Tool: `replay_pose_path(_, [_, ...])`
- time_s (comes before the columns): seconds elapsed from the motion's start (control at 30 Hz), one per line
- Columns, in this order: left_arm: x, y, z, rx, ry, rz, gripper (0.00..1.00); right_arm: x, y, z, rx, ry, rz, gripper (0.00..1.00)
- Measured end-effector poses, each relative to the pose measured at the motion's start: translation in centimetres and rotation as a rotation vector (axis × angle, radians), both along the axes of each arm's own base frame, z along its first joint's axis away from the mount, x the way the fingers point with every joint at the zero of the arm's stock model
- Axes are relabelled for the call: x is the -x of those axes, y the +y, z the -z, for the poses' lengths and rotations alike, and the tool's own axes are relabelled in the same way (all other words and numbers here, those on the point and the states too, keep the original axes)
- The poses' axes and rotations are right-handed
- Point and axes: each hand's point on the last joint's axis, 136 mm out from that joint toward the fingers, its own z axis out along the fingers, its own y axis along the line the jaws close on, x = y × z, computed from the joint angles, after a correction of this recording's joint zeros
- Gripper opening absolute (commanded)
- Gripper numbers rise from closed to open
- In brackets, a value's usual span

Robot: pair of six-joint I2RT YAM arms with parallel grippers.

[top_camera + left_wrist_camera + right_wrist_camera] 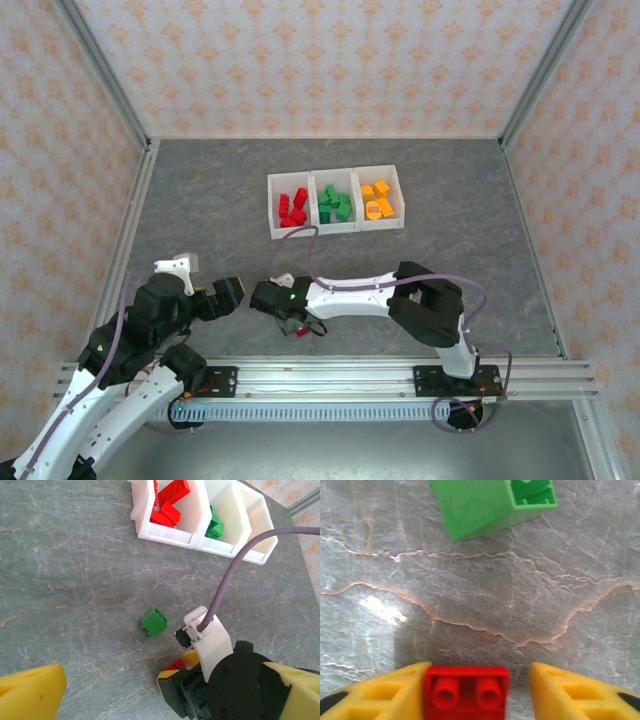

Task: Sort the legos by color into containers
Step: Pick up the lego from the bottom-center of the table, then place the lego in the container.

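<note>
Straddling red brick (466, 692) on surface (470, 605) with right jaws, part open, nothing clamped: one pad (400, 690) touching, other apart; brick's width spanning gap; green brick (490, 505) at 12 o'clock; left jaws wide, empty

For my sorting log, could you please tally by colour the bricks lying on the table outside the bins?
Green brick: 1
Red brick: 1
Total: 2
</note>
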Motion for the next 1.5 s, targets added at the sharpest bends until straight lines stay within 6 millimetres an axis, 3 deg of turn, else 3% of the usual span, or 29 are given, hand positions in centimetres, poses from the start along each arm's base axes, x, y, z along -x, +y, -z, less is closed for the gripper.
replay_pose_path(0.07, [0.0, 0.0, 0.0, -0.001, 0.001, 0.000, 0.99, 0.1, 0.2, 0.0, -0.006, 0.004, -0.013, 0.29])
replay_pose_path(0.23, [0.0, 0.1, 0.0, -0.003, -0.001, -0.004, 0.99, -0.2, -0.1, -0.3, 0.019, -0.004, -0.044, 0.25])
replay_pose_path(0.37, [-0.2, 0.3, 0.1, -0.012, -0.001, -0.015, 0.99, -2.3, -1.2, -1.9, 0.034, -0.023, -0.036, 0.25])
replay_pose_path(0.43, [-0.3, 0.4, 0.1, -0.019, -0.002, -0.024, 0.99, -4.3, -1.4, -4.0, -0.004, -0.050, -0.015, 0.25])
replay_pose_path(0.6, [-1.0, 0.4, 0.1, -0.028, 0.000, -0.045, 0.99, -12.0, -1.9, -13.2, -0.213, -0.199, 0.066, 0.22])
replay_pose_path(0.7, [-1.5, 0.2, 0.2, -0.033, 0.010, -0.051, 0.99, -16.6, -2.4, -17.8, -0.318, -0.307, 0.087, 0.21])
replay_pose_path(0.83, [-2.2, 0.4, 0.5, -0.055, 0.018, -0.075, 0.99, -20.6, -2.0, -20.0, -0.363, -0.369, 0.062, 0.19])
replay_pose_path(0.97, [-2.5, 0.6, 0.4, -0.058, 0.009, -0.099, 0.99, -24.5, 0.4, -18.5, -0.365, -0.378, 0.017, 0.18])
replay_pose_path(1.17, [-2.6, 1.1, 1.1, -0.069, 0.008, -0.129, 0.99, -27.4, 2.5, -11.5, -0.276, -0.311, -0.040, 0.18])
replay_pose_path(1.27, [-2.6, 1.3, 1.0, -0.061, 0.000, -0.141, 0.99, -28.4, 3.0, -9.3, -0.251, -0.291, -0.046, 0.18])
replay_pose_path(1.4, [-2.7, 1.5, 1.0, -0.065, -0.004, -0.154, 0.99, -29.8, 2.6, -8.1, -0.244, -0.286, -0.022, 0.20])
replay_pose_path(1.5, [-2.7, 1.5, 1.0, -0.064, -0.006, -0.154, 0.99, -31.0, 1.7, -7.9, -0.244, -0.290, 0.014, 0.30])
